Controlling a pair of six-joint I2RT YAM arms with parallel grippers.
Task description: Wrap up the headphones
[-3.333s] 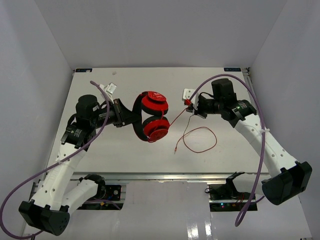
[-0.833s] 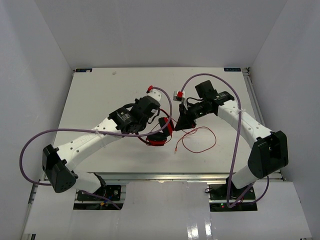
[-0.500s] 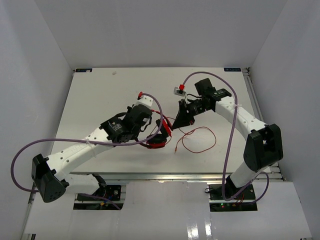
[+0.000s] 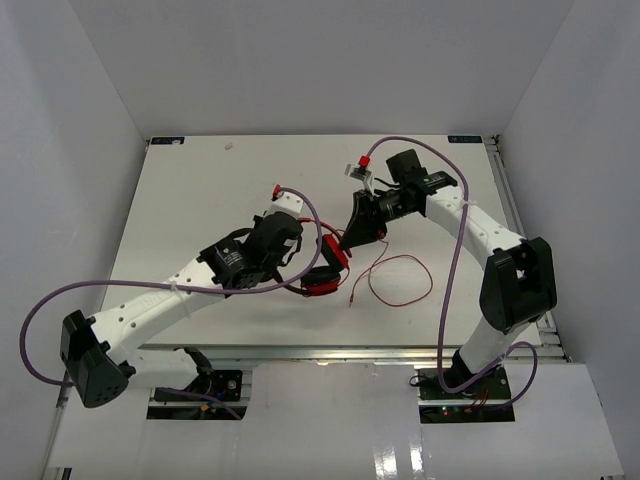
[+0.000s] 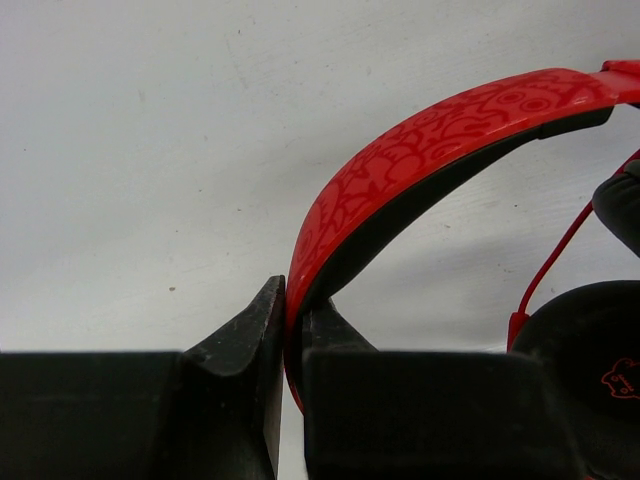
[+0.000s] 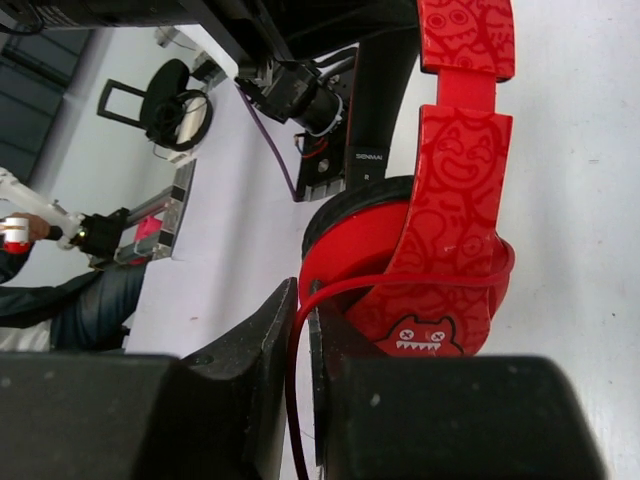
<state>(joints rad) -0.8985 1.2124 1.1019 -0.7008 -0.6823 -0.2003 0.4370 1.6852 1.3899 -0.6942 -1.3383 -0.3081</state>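
Note:
The red headphones [image 4: 324, 270] hang near the table's middle, partly hidden by my left arm. My left gripper [image 5: 293, 318] is shut on the patterned red headband [image 5: 430, 135], whose black inside faces down; a black ear pad [image 5: 585, 340] shows at the right. My right gripper [image 6: 303, 318] sits just beside the red ear cup [image 6: 440, 250], shut on the thin red cable [image 6: 400, 284], which runs across the cup's outside. In the top view the right gripper [image 4: 352, 237] is just right of the headphones. The cable's loose end [image 4: 400, 282] lies looped on the table.
Thick purple robot cables [image 4: 455, 240] arc over both arms. White walls enclose the table [image 4: 180, 200] on three sides. My left arm's black wrist [image 6: 375, 90] shows close behind the ear cup in the right wrist view.
My left arm has lowered the headphones near the middle. The right gripper has closed in on them with the cable, which now lies across the ear cup.

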